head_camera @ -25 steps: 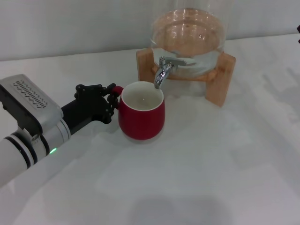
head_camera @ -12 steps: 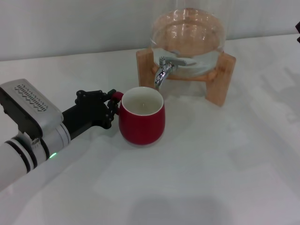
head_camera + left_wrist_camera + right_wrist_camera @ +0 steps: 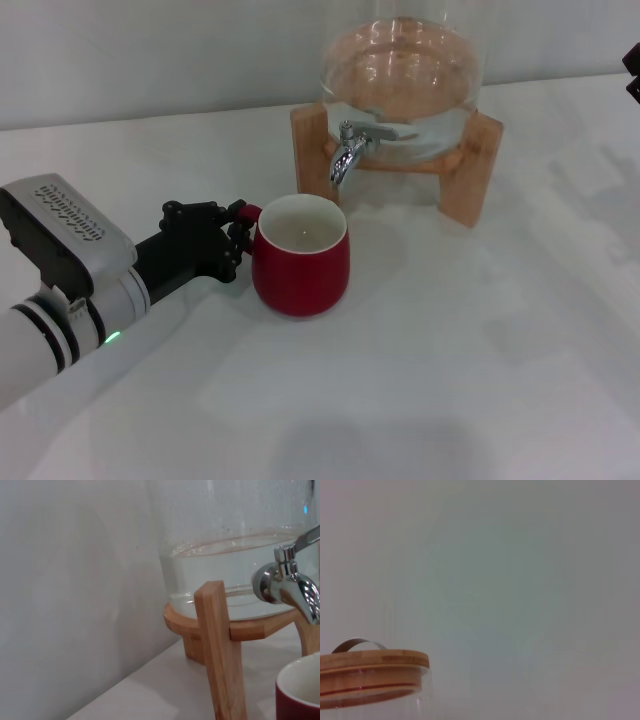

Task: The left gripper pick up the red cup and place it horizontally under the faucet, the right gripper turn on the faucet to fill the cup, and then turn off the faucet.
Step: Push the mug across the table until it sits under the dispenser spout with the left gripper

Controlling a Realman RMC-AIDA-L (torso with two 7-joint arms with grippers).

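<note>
A: Left tool [image 3: 236, 236] is clenched on the red cup's [image 3: 300, 257] handle; the cup sits on the counter [image 3: 450, 360], short of the faucet [image 3: 348, 153].

B: Slide it forward, level, centring the rim beneath the spout. Right tool [image 3: 633, 72] barely shows at the edge; it's open and empty.

The left gripper [image 3: 232, 235] is a black claw of several small jointed links with round pivot screws. Behind it sits a boxy light-grey wrist housing [image 3: 62, 228] with a slotted vent grille on top, joined to a white forearm [image 3: 35, 345] ringed by black bands, with a small green light glowing near the bands.
</note>
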